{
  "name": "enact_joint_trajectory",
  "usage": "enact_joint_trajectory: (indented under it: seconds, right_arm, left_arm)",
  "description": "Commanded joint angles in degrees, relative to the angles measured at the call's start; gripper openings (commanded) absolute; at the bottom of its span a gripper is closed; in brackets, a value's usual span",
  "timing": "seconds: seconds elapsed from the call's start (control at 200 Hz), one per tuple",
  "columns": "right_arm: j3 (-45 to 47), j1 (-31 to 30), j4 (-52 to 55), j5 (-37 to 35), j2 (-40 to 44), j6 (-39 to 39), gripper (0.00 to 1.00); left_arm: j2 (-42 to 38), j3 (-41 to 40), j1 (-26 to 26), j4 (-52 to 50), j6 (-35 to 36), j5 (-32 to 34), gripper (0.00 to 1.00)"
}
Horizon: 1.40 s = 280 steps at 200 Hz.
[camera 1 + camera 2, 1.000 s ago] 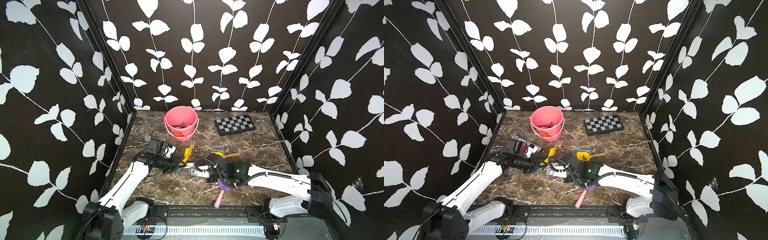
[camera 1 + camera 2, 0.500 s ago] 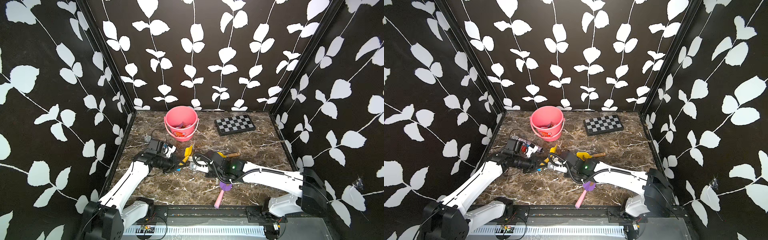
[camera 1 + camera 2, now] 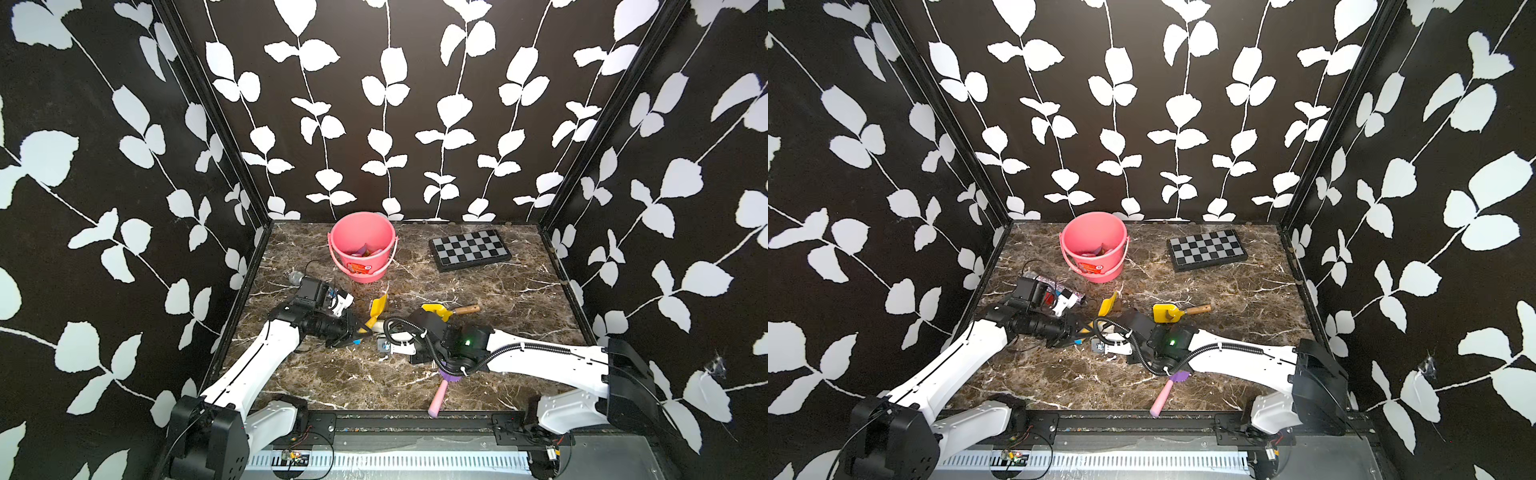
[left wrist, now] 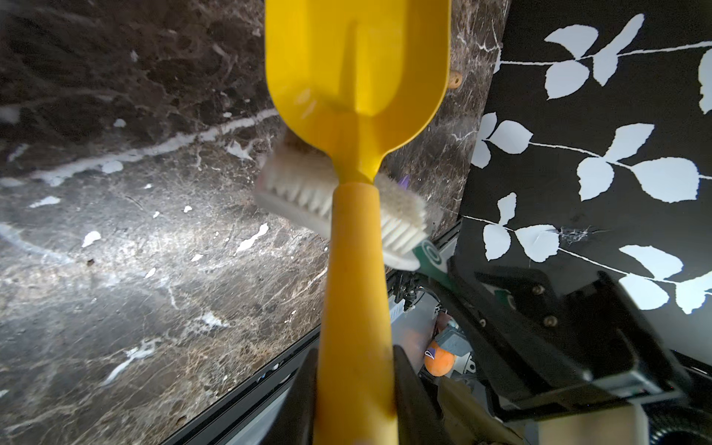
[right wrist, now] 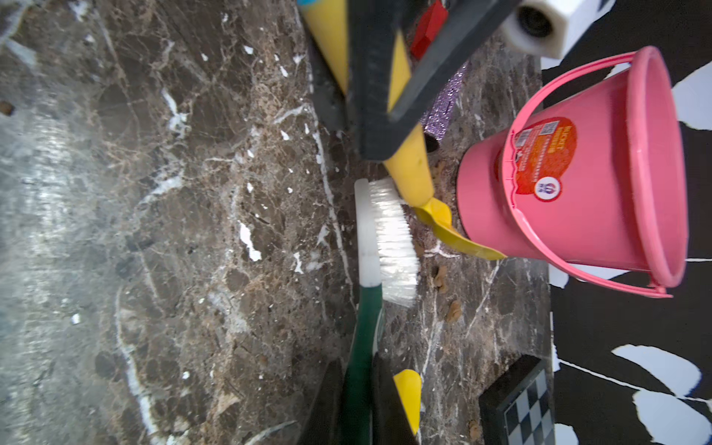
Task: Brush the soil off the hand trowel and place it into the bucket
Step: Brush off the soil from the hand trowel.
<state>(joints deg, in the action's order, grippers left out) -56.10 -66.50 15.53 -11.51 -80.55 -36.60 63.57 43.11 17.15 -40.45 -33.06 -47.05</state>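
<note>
Since a second ago my right arm has stayed close by the trowel (image 3: 378, 308). My left fingers (image 4: 410, 393) clamp its handle mid-frame, blade toward the bucket (image 3: 386, 253). My right fingers (image 5: 383, 404) grip the brush (image 5: 393, 239), bristles against the trowel's neck. Lumps of soil (image 5: 439, 275) lie on the bench (image 3: 353, 374) near the bucket.
</note>
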Motion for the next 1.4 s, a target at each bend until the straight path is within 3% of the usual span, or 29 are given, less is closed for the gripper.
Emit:
enact_joint_trajectory:
  seconds: [0.0, 0.265, 0.596, 0.886, 1.056, 1.292, 1.397]
  right_arm:
    - [-1.6, 0.8, -5.4, -3.8, -0.3, -3.7, 0.0]
    - [1.1, 3.4, -3.7, -6.1, 0.4, -5.0, 0.0]
    - [-2.0, -0.5, -1.2, 0.5, 1.0, -4.4, 0.0]
    - [-2.9, 2.9, -1.0, -3.9, -1.1, -4.7, 0.0]
    - [-1.1, 2.7, 0.4, -1.6, -1.8, -3.4, 0.0]
    - [1.7, -0.1, -5.7, 0.9, -1.1, -5.1, 0.0]
    - [3.1, 0.0, -10.0, -1.8, -1.0, -9.2, 0.0]
  left_arm:
    - [-0.3, 1.3, -0.2, -3.0, 3.6, -2.1, 0.0]
    - [0.3, 2.9, -0.2, -5.3, 6.0, -1.2, 0.0]
    - [2.3, 4.6, -0.2, -7.1, 8.6, 0.3, 0.0]
    - [1.9, 4.8, -0.1, -10.1, 11.9, 3.3, 0.0]
    - [1.4, 5.2, -0.1, -10.2, 12.1, 4.4, 0.0]
    - [1.0, 5.5, -0.2, -12.2, 13.4, 3.2, 0.0]
    - [0.8, 4.8, -0.1, -14.4, 14.8, 2.0, 0.0]
